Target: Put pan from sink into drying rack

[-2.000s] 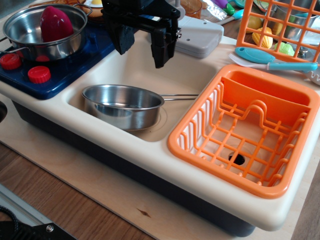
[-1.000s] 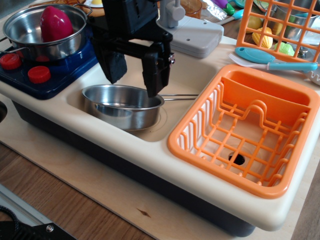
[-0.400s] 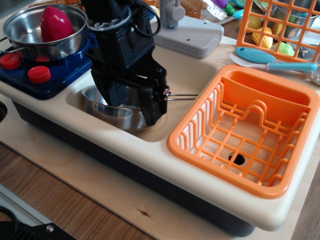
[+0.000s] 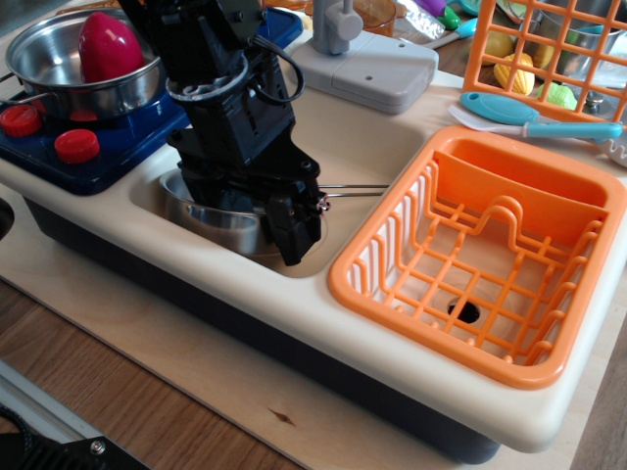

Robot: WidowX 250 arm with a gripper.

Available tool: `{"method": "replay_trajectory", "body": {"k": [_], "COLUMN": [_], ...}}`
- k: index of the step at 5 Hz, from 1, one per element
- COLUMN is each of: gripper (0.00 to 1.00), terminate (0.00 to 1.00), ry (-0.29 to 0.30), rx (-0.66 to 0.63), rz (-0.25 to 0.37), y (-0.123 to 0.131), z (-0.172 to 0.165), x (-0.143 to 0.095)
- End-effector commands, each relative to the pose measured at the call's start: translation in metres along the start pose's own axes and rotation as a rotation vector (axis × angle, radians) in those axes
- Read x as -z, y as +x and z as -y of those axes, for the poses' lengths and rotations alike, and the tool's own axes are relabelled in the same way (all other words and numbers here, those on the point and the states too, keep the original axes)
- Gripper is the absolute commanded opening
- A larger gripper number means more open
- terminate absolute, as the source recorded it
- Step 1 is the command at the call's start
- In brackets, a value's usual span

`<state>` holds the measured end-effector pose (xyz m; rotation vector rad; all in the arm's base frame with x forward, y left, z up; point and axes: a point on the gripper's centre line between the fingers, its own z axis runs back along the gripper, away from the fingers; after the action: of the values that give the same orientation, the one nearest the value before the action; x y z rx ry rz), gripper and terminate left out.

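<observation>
Pan (image 4: 211, 220) lay in the sink (image 4: 367, 147), under the gripper (image 4: 260, 220), whose jaws straddled its right wall; closure could not be determined. Steel looked light, rigid and slippery, so the rim appeared the better hold. Its handle (image 4: 355, 190) pointed to 3 o'clock, toward the drying rack (image 4: 549, 367).

**Hidden and cut-off items**

My gripper (image 4: 257, 217): its body covers most of the pan (image 4: 211, 223); whether my jaws touch the rim, I cannot tell. Sink (image 4: 367, 147): drain hidden behind me. Upright orange grid frame (image 4: 549, 49): cropped by the top and right edges. Steel pot (image 4: 54, 61): cut off at left.
</observation>
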<state>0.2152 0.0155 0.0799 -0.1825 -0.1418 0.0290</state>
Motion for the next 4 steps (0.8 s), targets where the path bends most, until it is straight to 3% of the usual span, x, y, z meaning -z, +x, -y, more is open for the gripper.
{"method": "replay_trajectory", "body": {"k": [1,4], "gripper": [0.00,0.00], "terminate": [0.00,0.00], "ry": [0.031,0.261], "rx": [-0.004,-0.055], "rz": [-0.013,-0.135], "y": [0.003,0.023], "z": [0.003,0.045], "x": [-0.007,-0.086]}}
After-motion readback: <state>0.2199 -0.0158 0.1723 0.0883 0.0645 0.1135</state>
